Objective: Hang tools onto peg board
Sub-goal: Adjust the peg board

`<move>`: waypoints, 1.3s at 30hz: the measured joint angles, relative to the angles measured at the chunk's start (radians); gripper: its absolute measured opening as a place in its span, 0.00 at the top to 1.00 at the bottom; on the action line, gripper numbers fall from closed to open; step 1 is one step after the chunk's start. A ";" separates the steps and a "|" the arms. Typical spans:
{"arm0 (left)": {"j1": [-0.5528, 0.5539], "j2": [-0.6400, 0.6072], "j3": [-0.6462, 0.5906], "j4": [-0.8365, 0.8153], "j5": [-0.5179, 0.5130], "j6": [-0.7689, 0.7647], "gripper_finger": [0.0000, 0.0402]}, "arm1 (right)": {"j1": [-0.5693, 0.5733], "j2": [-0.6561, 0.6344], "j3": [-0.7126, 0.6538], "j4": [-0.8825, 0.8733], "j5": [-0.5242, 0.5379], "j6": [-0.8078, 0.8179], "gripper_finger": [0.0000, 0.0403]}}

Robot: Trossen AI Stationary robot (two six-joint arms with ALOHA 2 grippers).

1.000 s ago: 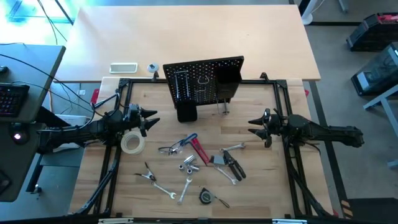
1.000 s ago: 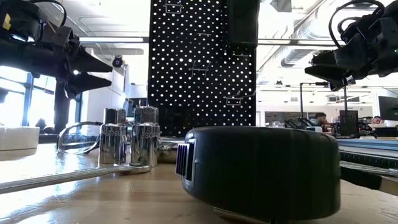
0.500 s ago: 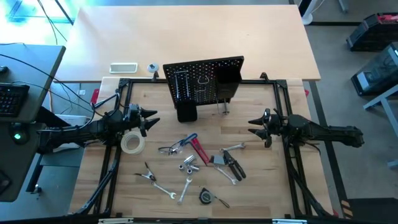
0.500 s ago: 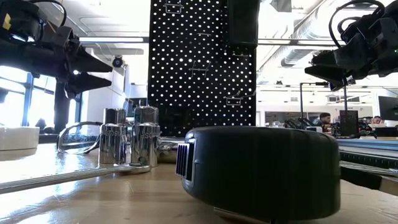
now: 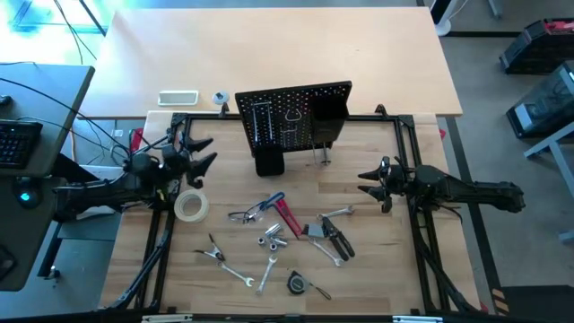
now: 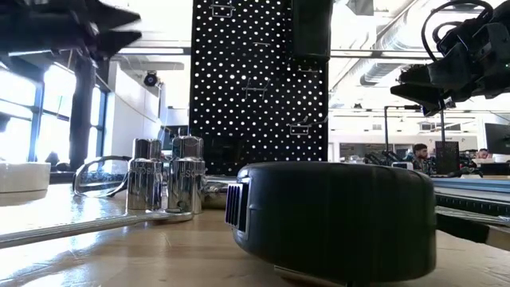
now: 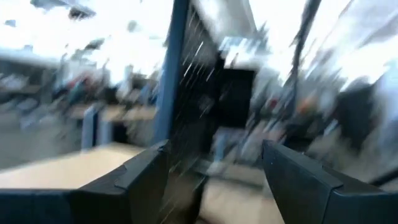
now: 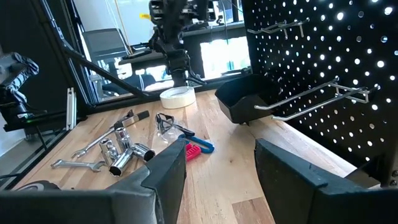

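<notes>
Standing upright at twelve o'clock on the table (image 5: 395,269), the peg board (image 5: 291,112) carries bare hooks and a black bin (image 5: 328,117) on its face; no tool hangs there yet. The left gripper (image 5: 199,152) hovers at nine o'clock, its fingers spread wide and holding nothing, high above and beyond the tape roll (image 5: 191,206), which lies flat on the wood. The right gripper (image 5: 365,183) waits at three o'clock, fingers also apart and empty, pointing toward the table's middle.

The tools lie scattered from the centre toward six o'clock: the glasses (image 5: 247,213) beside the blue hex key (image 5: 272,199) and the red-handled tool (image 5: 287,218), the pliers (image 5: 336,239) toward four o'clock, four sockets (image 5: 270,236) at the centre, and wrenches (image 5: 235,274) toward seven o'clock. A tape measure (image 5: 296,283) sits at six o'clock, filling the low view's foreground. The left wrist view is too blurred to read beyond its own parted fingers (image 7: 140,180).
</notes>
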 joint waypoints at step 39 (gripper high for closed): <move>0.409 1.182 0.250 0.397 0.375 0.090 0.42 | 0.000 0.000 0.000 0.006 0.037 0.000 0.54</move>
